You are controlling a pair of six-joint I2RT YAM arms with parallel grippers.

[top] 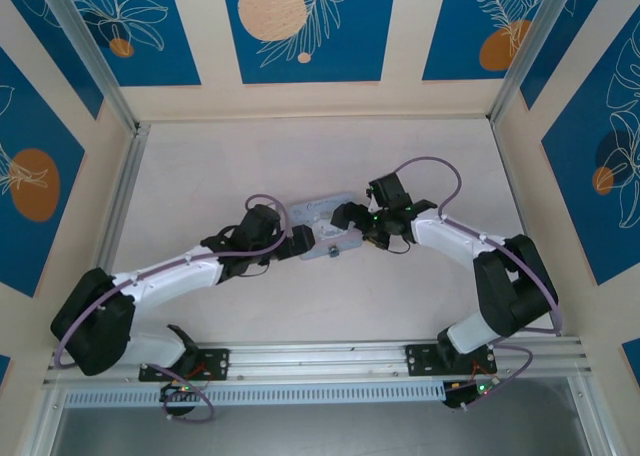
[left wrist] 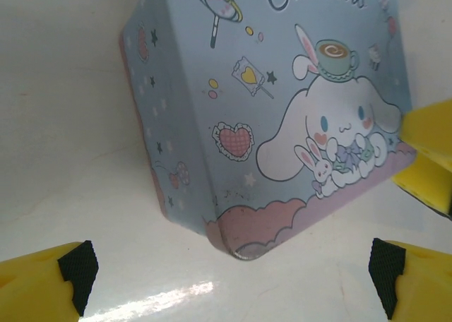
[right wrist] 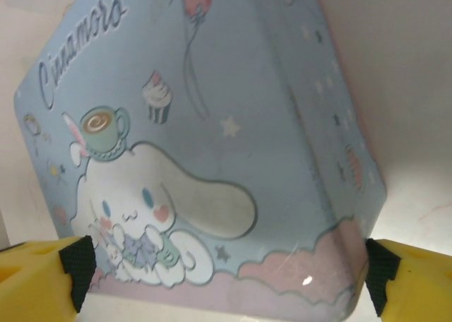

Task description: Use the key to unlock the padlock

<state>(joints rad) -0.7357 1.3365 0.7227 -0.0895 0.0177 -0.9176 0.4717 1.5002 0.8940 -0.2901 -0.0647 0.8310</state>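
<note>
Left gripper (top: 303, 243) and right gripper (top: 347, 216) hovering either side of cartoon-printed tin (top: 322, 208) on bench (top: 200, 166); both sets of fingers gaping wide apart, clamping nothing.

A pale matte table (top: 200, 166) is enclosed on 3 sides by cream walls (top: 403, 36) on which blue panels (top: 350, 36) with white leaf outlines and orange discs are printed. Silver posts (top: 88, 51) are set toward the upper left and upper right, and a slotted metal rail (top: 320, 356) is laid along the bottom edge.
</note>
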